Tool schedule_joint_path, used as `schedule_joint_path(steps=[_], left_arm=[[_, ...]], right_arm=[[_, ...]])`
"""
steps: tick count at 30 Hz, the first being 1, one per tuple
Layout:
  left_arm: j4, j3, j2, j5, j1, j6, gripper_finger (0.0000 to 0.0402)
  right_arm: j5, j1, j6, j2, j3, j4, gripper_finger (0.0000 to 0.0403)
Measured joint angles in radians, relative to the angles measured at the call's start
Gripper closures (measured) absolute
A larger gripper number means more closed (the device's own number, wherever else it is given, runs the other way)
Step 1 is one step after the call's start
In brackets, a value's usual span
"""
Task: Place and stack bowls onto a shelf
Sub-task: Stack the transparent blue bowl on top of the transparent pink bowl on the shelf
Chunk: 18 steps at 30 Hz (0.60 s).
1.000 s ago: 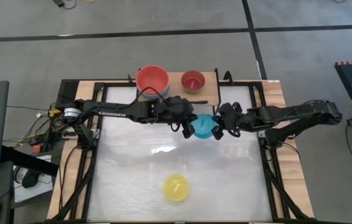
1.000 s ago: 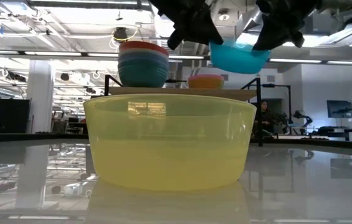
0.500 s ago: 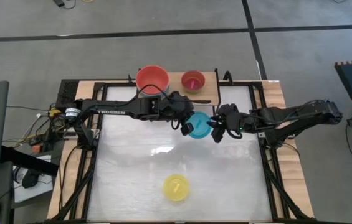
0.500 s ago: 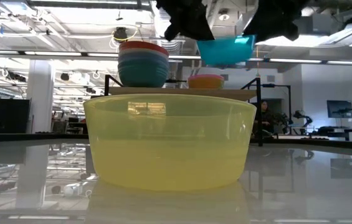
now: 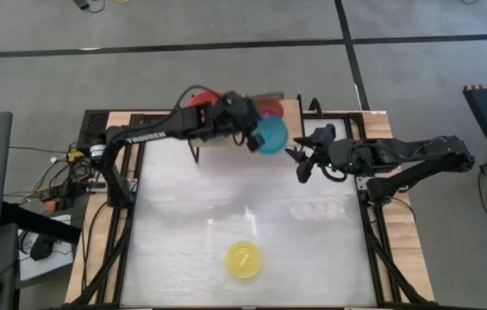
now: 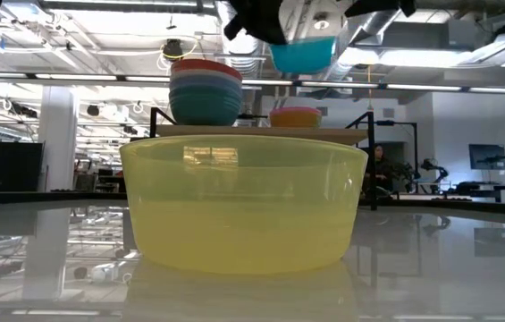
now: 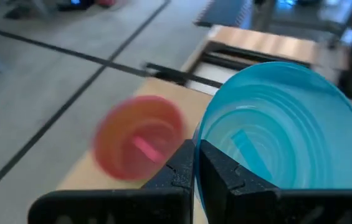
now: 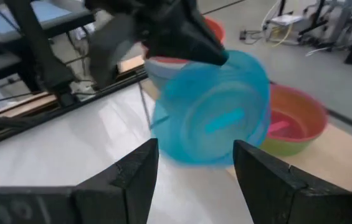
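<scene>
The left gripper (image 5: 249,138), fingers clamped on the rim of the cyan bowl (image 5: 271,135), holds it in the air at the shelf's (image 5: 292,109) front edge, while the right gripper (image 5: 299,164), fingers apart, hangs just beside it.

Table middle free; yellow bowl (image 5: 244,260) near front; shelf (image 6: 261,131) stacks block back.

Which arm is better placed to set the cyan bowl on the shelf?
Left: the left gripper pinches the cyan bowl beside the shelf; the right gripper hangs open, empty.
</scene>
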Motion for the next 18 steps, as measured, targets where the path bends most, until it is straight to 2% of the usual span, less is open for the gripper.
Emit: schedule_joint_path(steps=[3,9,18], left_arm=[[-0.001,0.002,0.001,0.000,0.067,-0.020,0.0401],[0.011,0.002,0.001,0.003,0.179,-0.086,0.0401],[0.202,0.001,0.019,0.141,0.281,-0.025,0.0402]], right_arm=[[0.016,0.000,0.000,0.000,0.006,-0.003,0.0169],[0.015,0.023,0.122,0.001,0.006,-0.066,0.0169],[0.054,0.072,0.322,0.001,0.006,-0.171,0.0168]])
